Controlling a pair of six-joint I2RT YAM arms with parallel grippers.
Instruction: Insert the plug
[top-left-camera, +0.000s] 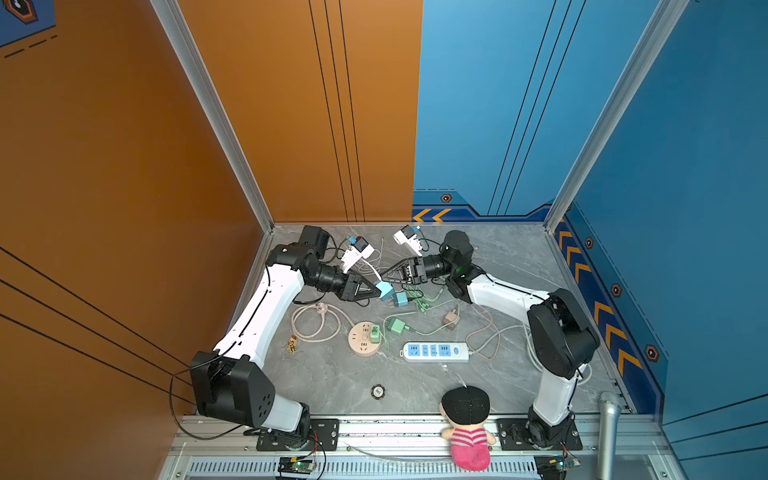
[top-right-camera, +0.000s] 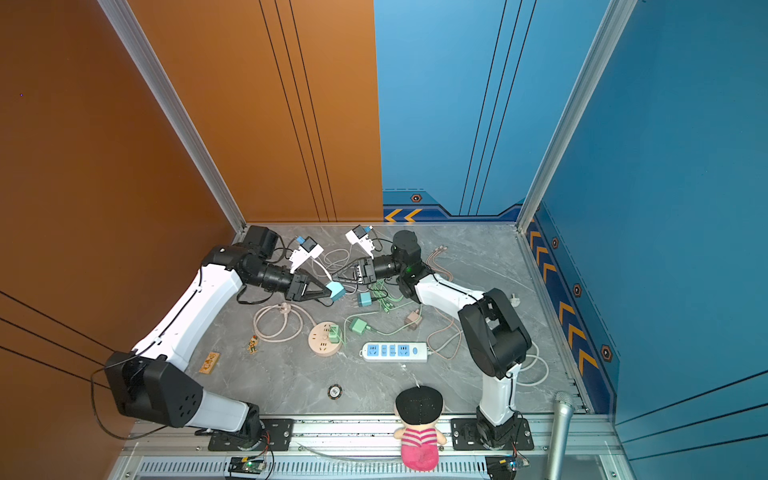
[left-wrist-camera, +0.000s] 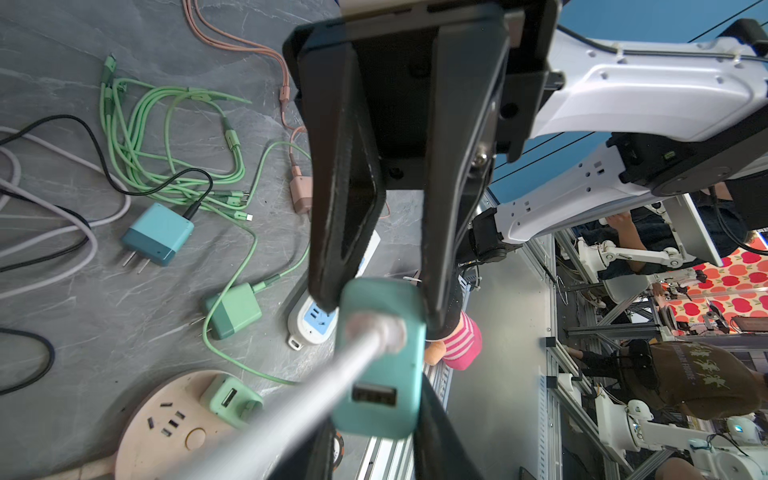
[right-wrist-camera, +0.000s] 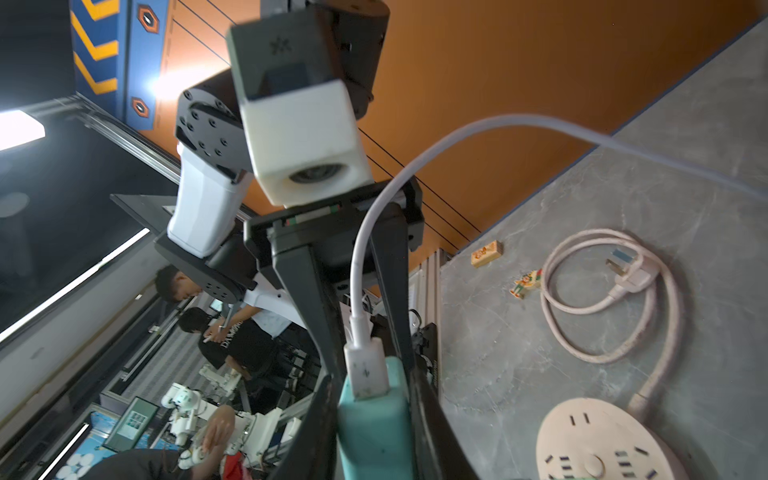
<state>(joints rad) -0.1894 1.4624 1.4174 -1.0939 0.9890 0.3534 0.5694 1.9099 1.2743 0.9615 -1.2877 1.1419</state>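
Between left fingers (right-wrist-camera: 309, 299) and right fingers (left-wrist-camera: 332, 124), both gripping it, sits teal charger (left-wrist-camera: 399, 365), white plug (right-wrist-camera: 365, 370) seated.

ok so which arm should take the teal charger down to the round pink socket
Left, probably: the left gripper clamps the teal charger, the right gripper seems to grip it too, but the round pink socket lies left of centre, on the left arm's side.

Both top views are bright, even and sharp, with soft shadows on the tabletop (top-left-camera: 511, 266). A ceiling lamp (right-wrist-camera: 18, 129) glares in the right wrist view; the white cable (right-wrist-camera: 356, 266) blurs. The left wrist view's teal adapter (left-wrist-camera: 378, 374) is defocused.
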